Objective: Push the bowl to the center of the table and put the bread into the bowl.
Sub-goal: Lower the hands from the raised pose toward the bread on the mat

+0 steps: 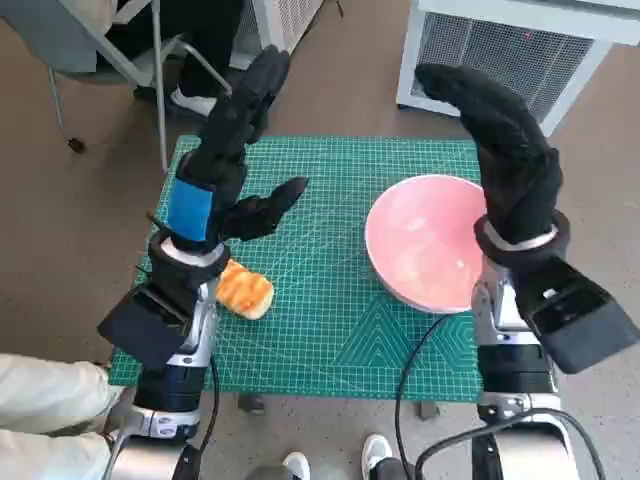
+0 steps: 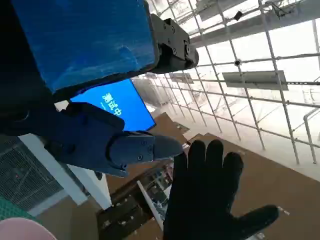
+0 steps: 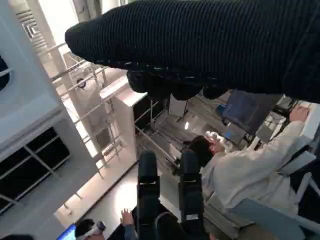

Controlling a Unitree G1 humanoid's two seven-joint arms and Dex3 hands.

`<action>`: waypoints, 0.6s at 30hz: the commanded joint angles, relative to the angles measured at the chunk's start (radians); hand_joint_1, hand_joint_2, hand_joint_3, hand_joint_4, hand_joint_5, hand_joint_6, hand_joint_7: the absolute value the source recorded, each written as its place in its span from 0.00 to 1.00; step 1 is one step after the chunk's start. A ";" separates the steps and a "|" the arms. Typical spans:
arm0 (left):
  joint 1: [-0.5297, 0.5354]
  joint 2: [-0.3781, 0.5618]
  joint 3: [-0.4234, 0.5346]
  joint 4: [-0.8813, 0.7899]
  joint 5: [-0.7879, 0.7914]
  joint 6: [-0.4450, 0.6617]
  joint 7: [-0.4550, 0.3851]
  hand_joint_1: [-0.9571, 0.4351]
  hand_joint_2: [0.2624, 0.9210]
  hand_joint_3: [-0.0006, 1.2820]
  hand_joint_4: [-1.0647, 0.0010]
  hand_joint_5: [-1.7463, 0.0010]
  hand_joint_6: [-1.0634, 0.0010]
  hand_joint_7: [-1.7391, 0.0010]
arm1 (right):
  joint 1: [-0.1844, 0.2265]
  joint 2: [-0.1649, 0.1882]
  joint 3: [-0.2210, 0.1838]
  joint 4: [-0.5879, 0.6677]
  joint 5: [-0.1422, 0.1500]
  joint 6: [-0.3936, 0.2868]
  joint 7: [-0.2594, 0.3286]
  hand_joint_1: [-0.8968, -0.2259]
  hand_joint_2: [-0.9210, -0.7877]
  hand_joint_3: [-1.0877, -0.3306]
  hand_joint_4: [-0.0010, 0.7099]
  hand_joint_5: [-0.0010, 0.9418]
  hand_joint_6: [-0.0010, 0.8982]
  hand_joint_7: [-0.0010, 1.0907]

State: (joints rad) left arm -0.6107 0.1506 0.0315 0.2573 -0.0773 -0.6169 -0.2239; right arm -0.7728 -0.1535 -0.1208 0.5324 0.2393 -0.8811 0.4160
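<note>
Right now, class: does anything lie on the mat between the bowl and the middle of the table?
Nothing visible does. The pink bowl sits right of centre, and the green mat beside it is bare. The bread lies further left, by the left arm. Both hands are raised.

right hand (image 3: 210, 45) a dark band; left hand's fingers (image 3: 148, 185) upright; seated person (image 3: 250, 170) beyond

Brown floor (image 1: 60, 230) surrounds the green-matted table (image 1: 340, 330); a white grilled unit (image 1: 500, 50) stands beyond.
</note>
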 commanded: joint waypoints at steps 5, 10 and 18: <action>0.000 0.002 0.007 0.006 -0.007 -0.015 -0.005 0.32 1.00 0.25 0.75 1.00 0.70 0.97 | 0.088 -0.035 -0.049 -0.037 -0.009 0.034 -0.051 0.60 0.00 0.25 0.30 0.04 0.00 0.50; 0.003 0.002 0.010 0.006 -0.016 -0.014 -0.008 0.33 1.00 0.24 0.73 0.99 0.70 0.97 | 0.115 -0.060 -0.092 -0.011 0.020 0.038 -0.056 0.57 0.00 0.28 0.30 0.04 0.00 0.49; 0.007 0.006 0.020 0.018 -0.033 -0.017 -0.022 0.34 1.00 0.24 0.72 0.99 0.70 0.97 | 0.152 -0.094 -0.170 0.035 0.059 0.038 -0.079 0.56 0.00 0.37 0.30 0.05 0.00 0.52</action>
State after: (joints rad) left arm -0.6104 0.1518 0.0451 0.2636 -0.0935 -0.6211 -0.2345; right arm -0.6527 -0.2376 -0.2675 0.5396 0.2824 -0.8524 0.3527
